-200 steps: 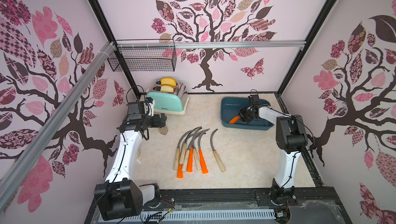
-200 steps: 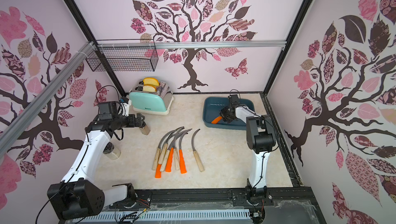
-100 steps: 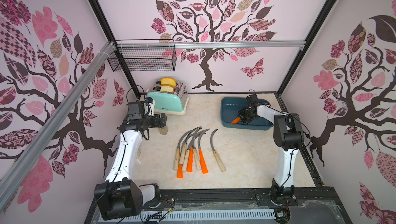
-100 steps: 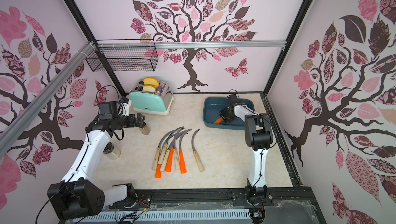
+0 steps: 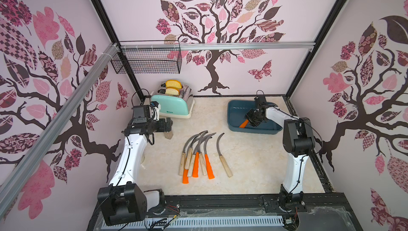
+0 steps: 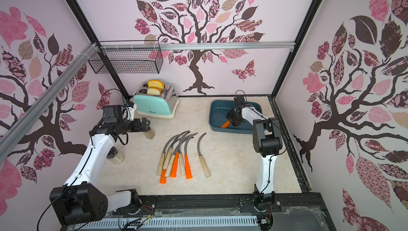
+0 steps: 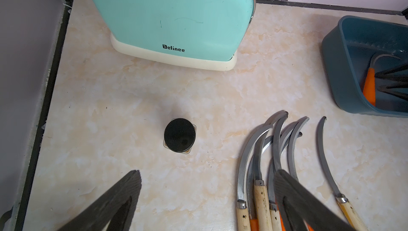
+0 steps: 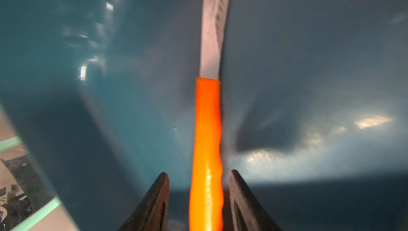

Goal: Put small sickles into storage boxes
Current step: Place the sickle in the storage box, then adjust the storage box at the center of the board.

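An orange-handled small sickle [image 5: 243,123] [image 6: 225,124] lies in the dark teal storage box [image 5: 254,130] [image 6: 229,129] at the back right. My right gripper [image 5: 250,120] [image 8: 199,172] hangs over its handle [image 8: 207,141], open, with a gap on each side of the handle. Several more sickles [image 5: 198,152] [image 6: 176,154] [image 7: 265,152], with orange and pale wood handles, lie bunched mid-table. One wood-handled sickle [image 5: 223,154] lies apart to their right. My left gripper [image 5: 169,122] [image 7: 207,172] is open and empty above the table, left of the bunch.
A mint toaster [image 5: 172,106] [image 7: 172,15] with bread slices stands at the back left. A small black-lidded jar [image 5: 169,135] [image 7: 179,135] sits below my left gripper. Another jar [image 6: 116,157] stands by the left arm. A black wire basket [image 5: 148,61] hangs on the back wall.
My right gripper's jaws have parted from the orange handle, and the sickle now rests in the box. The left arm has not moved.
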Robot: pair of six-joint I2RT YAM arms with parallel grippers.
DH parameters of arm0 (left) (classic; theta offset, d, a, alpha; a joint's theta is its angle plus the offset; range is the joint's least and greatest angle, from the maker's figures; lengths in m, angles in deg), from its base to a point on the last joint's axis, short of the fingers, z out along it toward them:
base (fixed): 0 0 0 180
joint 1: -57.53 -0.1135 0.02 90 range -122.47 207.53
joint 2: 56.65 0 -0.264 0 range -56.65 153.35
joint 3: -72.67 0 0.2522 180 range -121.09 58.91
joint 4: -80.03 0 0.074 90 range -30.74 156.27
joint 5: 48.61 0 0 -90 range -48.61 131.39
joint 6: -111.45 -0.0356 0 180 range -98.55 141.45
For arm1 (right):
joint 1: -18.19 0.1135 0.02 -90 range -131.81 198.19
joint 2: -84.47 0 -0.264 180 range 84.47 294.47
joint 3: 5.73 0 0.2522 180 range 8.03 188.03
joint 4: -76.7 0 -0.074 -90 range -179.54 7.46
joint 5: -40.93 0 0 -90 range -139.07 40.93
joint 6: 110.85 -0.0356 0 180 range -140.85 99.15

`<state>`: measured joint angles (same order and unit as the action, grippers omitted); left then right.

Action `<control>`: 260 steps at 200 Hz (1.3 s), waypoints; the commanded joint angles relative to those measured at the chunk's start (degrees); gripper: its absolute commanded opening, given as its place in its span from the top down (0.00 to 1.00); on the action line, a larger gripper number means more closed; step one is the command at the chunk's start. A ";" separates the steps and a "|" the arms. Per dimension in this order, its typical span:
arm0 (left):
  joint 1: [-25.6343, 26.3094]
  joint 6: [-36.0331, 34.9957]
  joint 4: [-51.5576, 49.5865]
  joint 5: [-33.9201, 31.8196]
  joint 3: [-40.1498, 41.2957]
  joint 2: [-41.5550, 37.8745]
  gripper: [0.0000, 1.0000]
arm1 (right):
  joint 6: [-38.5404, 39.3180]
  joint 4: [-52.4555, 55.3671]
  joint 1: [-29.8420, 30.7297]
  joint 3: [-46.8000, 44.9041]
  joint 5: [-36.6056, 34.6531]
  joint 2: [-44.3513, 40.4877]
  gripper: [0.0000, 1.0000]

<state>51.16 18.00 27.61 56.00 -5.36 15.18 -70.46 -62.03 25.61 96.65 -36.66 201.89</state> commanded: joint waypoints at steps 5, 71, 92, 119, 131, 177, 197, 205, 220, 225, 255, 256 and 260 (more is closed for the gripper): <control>0.20 -1.13 -0.06 0.29 -0.58 -0.20 0.02 | 3.20 3.27 -0.30 4.54 -3.69 -7.56 0.51; 0.55 -2.25 0.72 3.51 -2.38 3.15 0.02 | 11.42 19.68 -2.89 7.54 -0.58 -17.43 0.51; 0.57 -2.53 0.68 5.11 -2.82 4.48 0.02 | 11.99 22.60 -3.39 4.42 1.28 -20.58 0.50; 0.75 -2.80 1.16 5.73 -2.14 4.35 0.02 | 10.81 22.15 -3.72 -2.44 4.97 -23.35 0.50; 0.74 -2.88 1.49 5.87 -1.40 3.75 0.02 | 10.76 21.73 -3.71 -5.33 6.29 -23.64 0.49; 0.72 -3.61 1.74 5.78 0.37 2.02 0.02 | 9.77 20.00 -3.68 -12.76 6.99 -23.56 0.49; 0.74 -3.69 1.94 5.26 0.76 1.69 0.02 | 8.27 17.65 -3.69 -14.81 7.69 -22.80 0.49; 0.72 -3.63 2.09 5.27 0.79 1.69 0.02 | 7.96 17.32 -3.65 -15.05 7.57 -22.30 0.49; 0.72 -3.46 2.29 5.27 0.91 1.82 0.02 | 7.44 15.60 -3.70 -15.71 7.10 -21.81 0.49; 0.67 -3.41 2.27 5.25 0.97 1.90 0.02 | 7.27 14.88 -3.70 -15.93 6.42 -21.72 0.49; 0.72 -3.72 2.15 5.21 0.77 1.82 0.02 | 5.28 12.04 -3.80 -16.13 6.59 -19.57 0.49; 0.73 -3.74 2.12 5.19 0.79 1.86 0.02 | 5.21 12.00 -3.76 -16.12 6.63 -19.46 0.49; 0.73 -3.84 2.07 5.19 0.81 1.83 0.02 | 5.04 11.82 -3.74 -16.09 6.78 -19.10 0.49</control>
<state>51.68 15.21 28.66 61.00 -5.01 17.83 -63.38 -47.87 22.11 79.95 -29.93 180.65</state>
